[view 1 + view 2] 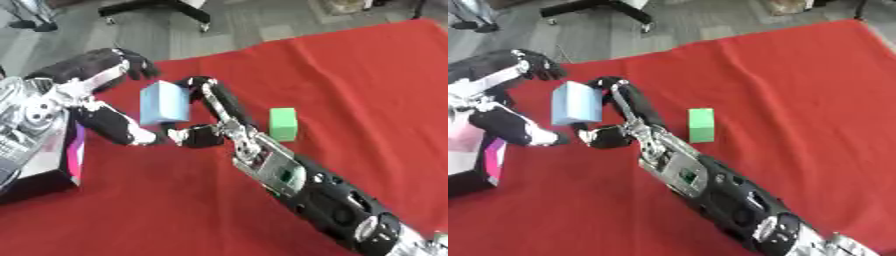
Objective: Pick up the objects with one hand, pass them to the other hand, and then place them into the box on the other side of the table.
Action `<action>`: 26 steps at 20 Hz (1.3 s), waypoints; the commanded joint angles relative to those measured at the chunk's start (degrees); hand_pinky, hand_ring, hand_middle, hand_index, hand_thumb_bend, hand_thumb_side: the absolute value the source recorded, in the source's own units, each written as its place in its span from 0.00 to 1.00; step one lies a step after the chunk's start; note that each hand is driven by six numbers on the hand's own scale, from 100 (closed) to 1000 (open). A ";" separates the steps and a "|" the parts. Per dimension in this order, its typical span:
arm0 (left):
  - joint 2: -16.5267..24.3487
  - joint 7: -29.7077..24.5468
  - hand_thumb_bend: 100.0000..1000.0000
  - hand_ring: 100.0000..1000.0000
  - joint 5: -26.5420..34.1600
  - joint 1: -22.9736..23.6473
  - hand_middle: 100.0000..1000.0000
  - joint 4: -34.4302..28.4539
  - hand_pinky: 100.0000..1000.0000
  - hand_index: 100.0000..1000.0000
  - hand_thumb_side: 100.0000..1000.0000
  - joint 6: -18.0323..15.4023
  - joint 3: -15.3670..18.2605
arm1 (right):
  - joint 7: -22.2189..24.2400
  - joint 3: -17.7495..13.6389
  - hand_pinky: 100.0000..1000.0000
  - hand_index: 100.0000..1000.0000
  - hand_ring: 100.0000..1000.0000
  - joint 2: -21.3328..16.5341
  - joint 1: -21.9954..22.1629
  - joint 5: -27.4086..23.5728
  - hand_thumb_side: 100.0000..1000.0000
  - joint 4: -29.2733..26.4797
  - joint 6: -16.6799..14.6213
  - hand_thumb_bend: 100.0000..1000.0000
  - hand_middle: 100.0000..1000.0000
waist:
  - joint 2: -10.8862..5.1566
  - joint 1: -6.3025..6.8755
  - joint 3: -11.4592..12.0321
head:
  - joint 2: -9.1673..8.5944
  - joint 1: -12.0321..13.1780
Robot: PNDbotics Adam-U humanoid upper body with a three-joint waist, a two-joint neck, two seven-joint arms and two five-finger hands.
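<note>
A light blue block (164, 103) hangs upright above the red cloth, pinched top and bottom between the fingers and thumb of my right hand (219, 112), whose arm comes in from the lower right. My left hand (83, 82) is open just left of the block, its fingers (136, 62) spread above the block's top and its thumb (118, 129) below it; I cannot tell whether they touch it. A green block (283, 124) stands on the cloth to the right of my right hand. The box (75, 156), with a magenta side, sits at the left edge under my left arm.
The red cloth (350, 75) covers the table, and its far edge runs diagonally across the top. Beyond it is grey floor with a black wheeled chair base (162, 10). Open cloth lies to the right of the green block.
</note>
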 commanded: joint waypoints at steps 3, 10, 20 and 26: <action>0.07 2.17 0.52 0.77 -0.94 -1.41 0.72 0.22 0.81 0.83 0.23 -0.09 0.25 | 0.67 0.05 0.74 0.53 0.59 0.05 -1.20 -0.34 0.00 -1.10 -0.35 0.09 0.42 | -1.51 0.57 -0.07 | -0.81 0.39; -0.37 3.50 0.45 0.74 -1.48 -1.39 0.67 1.53 0.80 0.80 0.22 -0.54 0.03 | 0.66 0.18 0.74 0.53 0.59 0.04 -1.30 -0.49 0.00 -1.26 -0.77 0.09 0.42 | -1.43 0.57 -0.19 | -0.90 0.76; -0.68 2.31 0.50 0.74 -1.54 -1.46 0.67 2.36 0.79 0.79 0.14 -1.15 -0.84 | 0.29 0.26 0.74 0.53 0.59 0.06 -1.47 -1.49 0.00 -1.44 -1.47 0.07 0.42 | -1.36 0.58 -0.36 | -0.70 0.90; -1.04 1.63 0.53 0.74 -2.22 -1.52 0.69 3.31 0.79 0.80 0.13 -1.95 -1.19 | -0.20 0.23 0.74 0.52 0.58 0.12 -1.46 -2.57 0.00 -1.34 -1.89 0.06 0.42 | -1.32 0.61 -0.44 | -0.73 0.94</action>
